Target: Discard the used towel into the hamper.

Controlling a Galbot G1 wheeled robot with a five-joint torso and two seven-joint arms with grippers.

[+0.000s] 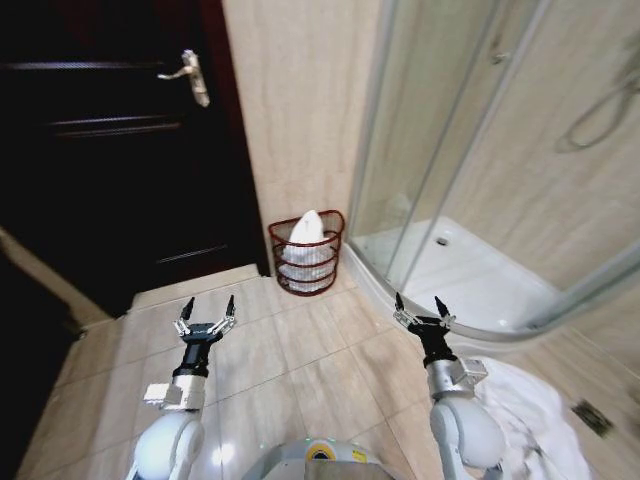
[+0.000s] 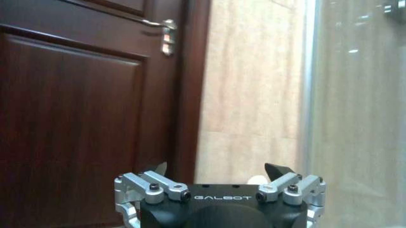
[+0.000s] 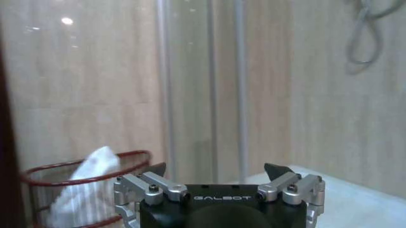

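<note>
With both my left gripper [image 1: 206, 311] and right gripper [image 1: 420, 309] spread wide and empty, low in the frame, I should pick up the used towel from the floor by my right arm for the hamper [image 1: 306, 252] at center by the wall.

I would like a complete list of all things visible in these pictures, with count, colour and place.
hamper: one, dark red wire, on the floor against the beige wall, between door and shower.
white towel in hamper: one, sticking up above the rim.
white towel on floor: one, beside the right arm.
door: one, dark brown, silver handle, left of the wall.
shower enclosure: one, glass, white tray, on the right.
floor drain: one, dark, far right.
left hand: open, empty, above the tiles.
right hand: open, empty, near the shower edge.
</note>
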